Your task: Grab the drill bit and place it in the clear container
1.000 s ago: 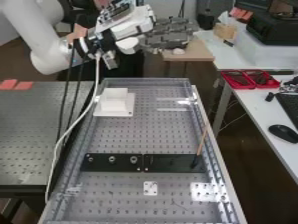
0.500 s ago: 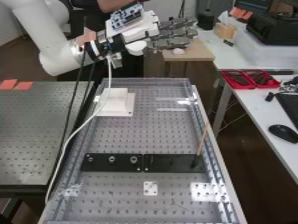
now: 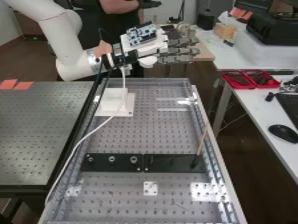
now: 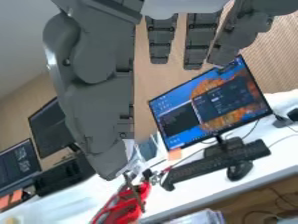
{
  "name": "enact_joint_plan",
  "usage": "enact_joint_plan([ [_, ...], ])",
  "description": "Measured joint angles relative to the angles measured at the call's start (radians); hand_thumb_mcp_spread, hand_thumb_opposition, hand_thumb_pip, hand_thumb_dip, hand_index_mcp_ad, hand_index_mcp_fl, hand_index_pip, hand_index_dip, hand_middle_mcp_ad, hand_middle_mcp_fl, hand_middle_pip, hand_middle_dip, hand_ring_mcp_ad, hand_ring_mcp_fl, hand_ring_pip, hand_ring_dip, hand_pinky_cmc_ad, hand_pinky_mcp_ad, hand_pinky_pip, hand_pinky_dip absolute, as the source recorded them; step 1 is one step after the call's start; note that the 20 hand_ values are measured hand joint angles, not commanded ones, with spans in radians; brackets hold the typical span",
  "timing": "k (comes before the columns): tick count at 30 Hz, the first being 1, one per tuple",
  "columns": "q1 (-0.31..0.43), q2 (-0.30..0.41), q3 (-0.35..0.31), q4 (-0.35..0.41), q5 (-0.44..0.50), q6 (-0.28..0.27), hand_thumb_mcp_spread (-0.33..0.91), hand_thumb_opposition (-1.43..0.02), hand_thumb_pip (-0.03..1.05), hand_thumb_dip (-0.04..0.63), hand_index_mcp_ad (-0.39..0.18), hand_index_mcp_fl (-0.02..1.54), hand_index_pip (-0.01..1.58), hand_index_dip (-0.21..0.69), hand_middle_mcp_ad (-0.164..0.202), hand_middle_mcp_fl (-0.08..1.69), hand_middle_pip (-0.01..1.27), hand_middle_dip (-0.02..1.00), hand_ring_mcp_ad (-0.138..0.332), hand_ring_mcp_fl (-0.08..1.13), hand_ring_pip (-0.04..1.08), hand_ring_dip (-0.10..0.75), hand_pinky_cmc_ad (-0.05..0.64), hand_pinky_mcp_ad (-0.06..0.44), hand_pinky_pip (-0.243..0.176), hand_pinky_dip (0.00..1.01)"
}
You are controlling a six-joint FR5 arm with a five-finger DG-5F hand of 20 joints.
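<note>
The hand (image 3: 181,51), at upper centre of the high view, is noted with its fingers extended and slightly spread, nothing gripped. The drill bit cannot be confirmed; the slender tan rod (image 3: 202,140) upright in the black plate (image 3: 169,163), lower right, is judged a candidate: light, stiff, slippery, best pinched along its upper shank. The tray's right rail (image 3: 211,150) is close beside; open room is found leftward. Snagging is risked at the white cable (image 3: 86,136).

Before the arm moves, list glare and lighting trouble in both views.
High view: white glare on the perforated bench, toward its right, beyond and nearer than the black plates. Wrist view: monitor glowing, fingers dark against a lighter wall, scene tilted.
</note>
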Motion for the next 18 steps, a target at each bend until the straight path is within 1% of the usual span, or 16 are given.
enact_joint_plan([
  [6,0.01,-0.062,0.037,-0.056,0.015,0.013,0.69,-0.98,0.39,0.218,-0.166,1.0,0.79,0.274,0.051,0.0,0.14,0.05,0.143,0.1,0.12,-0.035,0.262,0.131,-0.044,0.19],
  [9,0.013,-0.093,0.055,-0.085,0.026,0.018,0.69,-0.98,0.39,0.218,-0.166,1.0,0.79,0.274,0.051,0.04,0.14,0.05,0.147,0.1,0.12,-0.035,0.265,0.131,-0.044,0.19],
  [11,0.015,-0.118,0.071,-0.106,0.036,0.023,0.69,-0.98,0.39,0.218,-0.166,1.0,0.79,0.274,0.051,0.02,0.14,0.05,0.145,0.1,0.12,-0.035,0.265,0.131,-0.044,0.19],
  [15,0.015,-0.146,0.089,-0.129,0.054,0.026,0.69,-0.98,0.39,0.218,-0.166,1.0,0.79,0.274,0.051,0.01,0.14,0.05,0.145,0.1,0.12,-0.035,0.262,0.131,-0.044,0.19],
  [18,0.015,-0.163,0.098,-0.14,0.064,0.027,0.69,-0.98,0.39,0.218,-0.166,1.0,0.79,0.274,0.051,0.04,0.14,0.05,0.148,0.1,0.12,-0.035,0.265,0.133,-0.044,0.19],
])
